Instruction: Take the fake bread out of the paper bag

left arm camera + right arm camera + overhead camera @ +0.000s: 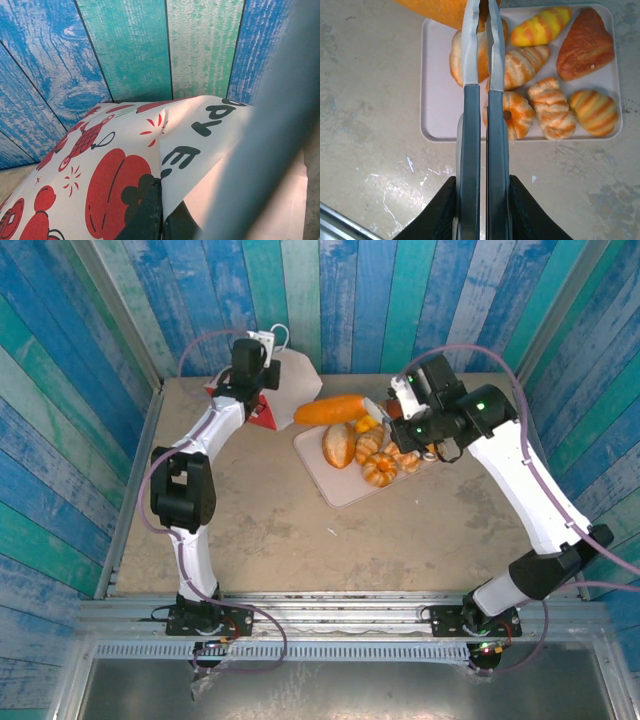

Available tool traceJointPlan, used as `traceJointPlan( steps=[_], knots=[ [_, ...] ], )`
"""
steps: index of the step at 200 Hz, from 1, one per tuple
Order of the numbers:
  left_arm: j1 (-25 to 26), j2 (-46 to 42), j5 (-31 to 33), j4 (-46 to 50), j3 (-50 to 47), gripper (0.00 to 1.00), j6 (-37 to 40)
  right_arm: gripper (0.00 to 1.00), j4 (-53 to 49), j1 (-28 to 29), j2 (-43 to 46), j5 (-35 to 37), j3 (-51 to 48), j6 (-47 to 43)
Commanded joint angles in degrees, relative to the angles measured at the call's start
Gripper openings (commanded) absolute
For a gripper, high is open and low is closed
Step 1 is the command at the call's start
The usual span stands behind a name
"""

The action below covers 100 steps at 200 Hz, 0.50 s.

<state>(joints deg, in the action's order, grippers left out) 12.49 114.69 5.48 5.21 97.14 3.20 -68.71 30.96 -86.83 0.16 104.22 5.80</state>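
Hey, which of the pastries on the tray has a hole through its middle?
The twisted orange ring: it alone is a closed loop around an open centre.

Glossy golden-brown fake bread (552,107) on pale tray (437,100); red-and-white fruit-patterned paper bag (100,165) far left.

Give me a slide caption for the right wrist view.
Right gripper holds a loaf over a pale tray of toy pastries.

Bread (378,458) lies on the tray (345,492); the loaf (335,410) is held above it in the right gripper, the bag (297,380) beyond.
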Motion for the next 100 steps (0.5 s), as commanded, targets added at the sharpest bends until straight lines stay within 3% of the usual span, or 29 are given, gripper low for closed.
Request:
traceJointPlan(
  steps=[1, 100],
  knots=[
    [-0.9, 3.9, 0.4, 1.1, 1.7, 0.0, 0.3, 0.0, -1.7, -0.9, 3.4, -3.4, -1.6, -2.3],
    [-1.1, 3.4, -0.1, 0.9, 2.0, 0.0, -0.2, 0.01, -11.8, -0.9, 5.7, -3.9, -6.9, 0.0]
  ],
)
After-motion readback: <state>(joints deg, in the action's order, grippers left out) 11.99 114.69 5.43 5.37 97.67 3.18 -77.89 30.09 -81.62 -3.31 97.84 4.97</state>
